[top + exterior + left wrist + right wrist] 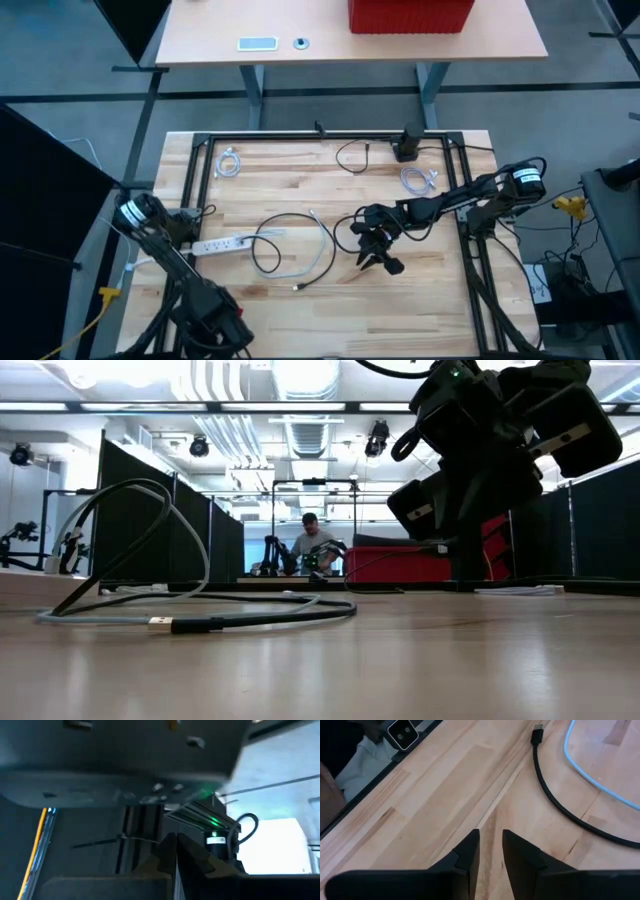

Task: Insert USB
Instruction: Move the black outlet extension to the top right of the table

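A black cable lies looped on the wooden table, and its USB plug rests flat on the wood, as does the plug end in the low view. A light blue cable runs beside it. A white power strip lies at the table's left. My right gripper hovers over bare wood right of the loop, fingers a narrow gap apart, holding nothing. My left gripper is shut and empty, moving at the table's near left edge, well in front of the power strip.
Small coiled cables lie at the far left and far right, with a thin black cable and a black block by the far rail. A black frame borders the table. A person sits far behind.
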Action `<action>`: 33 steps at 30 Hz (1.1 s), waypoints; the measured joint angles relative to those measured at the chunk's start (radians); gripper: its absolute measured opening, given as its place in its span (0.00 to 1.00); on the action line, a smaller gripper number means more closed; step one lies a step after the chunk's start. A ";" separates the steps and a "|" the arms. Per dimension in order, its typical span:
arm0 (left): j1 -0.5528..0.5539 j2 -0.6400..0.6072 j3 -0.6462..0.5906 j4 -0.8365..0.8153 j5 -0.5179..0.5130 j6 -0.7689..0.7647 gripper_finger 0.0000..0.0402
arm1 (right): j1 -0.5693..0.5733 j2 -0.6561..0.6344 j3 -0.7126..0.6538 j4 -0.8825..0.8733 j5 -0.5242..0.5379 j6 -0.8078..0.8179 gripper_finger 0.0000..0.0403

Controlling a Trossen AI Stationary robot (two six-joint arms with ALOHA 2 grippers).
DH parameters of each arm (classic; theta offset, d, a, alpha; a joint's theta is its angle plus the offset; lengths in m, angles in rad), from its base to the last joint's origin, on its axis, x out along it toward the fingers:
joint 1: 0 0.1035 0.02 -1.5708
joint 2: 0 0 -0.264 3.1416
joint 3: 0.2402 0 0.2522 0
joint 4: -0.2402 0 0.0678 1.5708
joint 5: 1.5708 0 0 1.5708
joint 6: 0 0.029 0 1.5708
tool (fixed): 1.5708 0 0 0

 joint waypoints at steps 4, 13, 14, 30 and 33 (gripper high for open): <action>-0.002 0.025 0.000 0.000 0.039 0.015 0.00 | 0.000 0.000 0.000 0.000 0.000 0.000 0.14; -0.032 0.033 -0.002 -0.065 0.051 0.031 0.00 | -0.001 0.000 0.000 0.000 0.000 0.017 0.11; -0.035 0.033 -0.002 -0.075 0.043 0.034 0.00 | -0.001 -0.001 0.000 0.000 0.000 0.022 0.11; -0.063 0.033 -0.002 -0.078 -0.058 -0.006 0.00 | -0.004 -0.014 0.029 -0.007 0.000 0.030 0.14; -0.062 0.031 -0.001 -0.077 -0.086 0.001 0.00 | -0.004 -0.014 0.029 -0.007 -0.001 0.041 0.12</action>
